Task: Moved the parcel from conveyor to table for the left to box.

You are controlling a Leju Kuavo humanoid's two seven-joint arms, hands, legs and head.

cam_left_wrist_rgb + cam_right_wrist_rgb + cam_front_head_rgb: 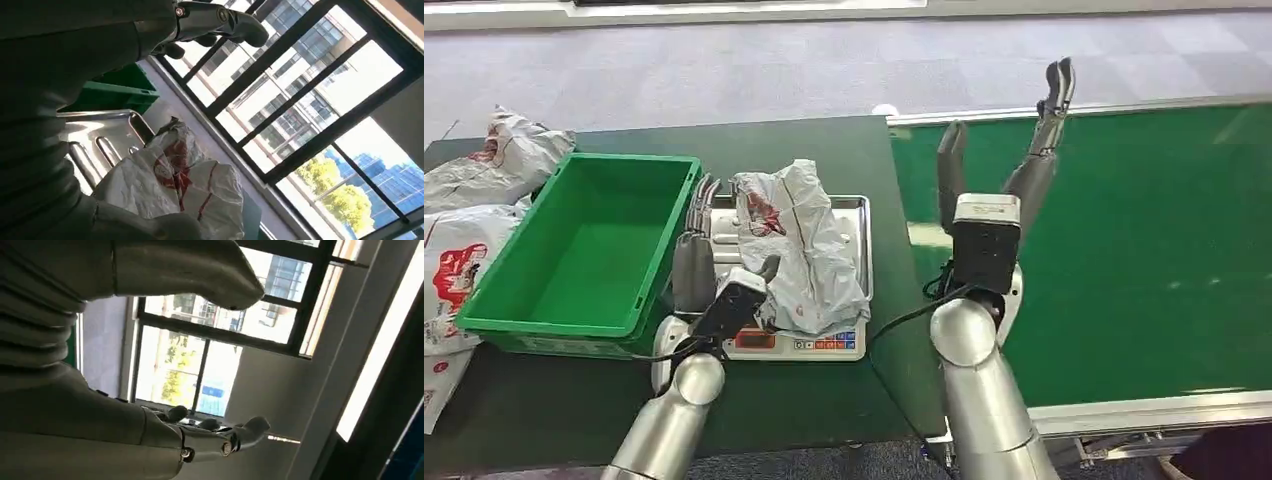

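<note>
While parcel rests, left robot hand open — empty.

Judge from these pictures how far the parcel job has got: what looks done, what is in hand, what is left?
Done: the parcel is off the green conveyor and lies on the scale tray on the table. In hand: the left hand is beside the parcel, fingers apart, not gripping it; the right hand is raised open over the conveyor. Left: putting the parcel into the green box, which holds nothing.

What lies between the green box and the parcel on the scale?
The left hand, fingers upright, stands between the green box and the parcel, seen in the head view.
</note>
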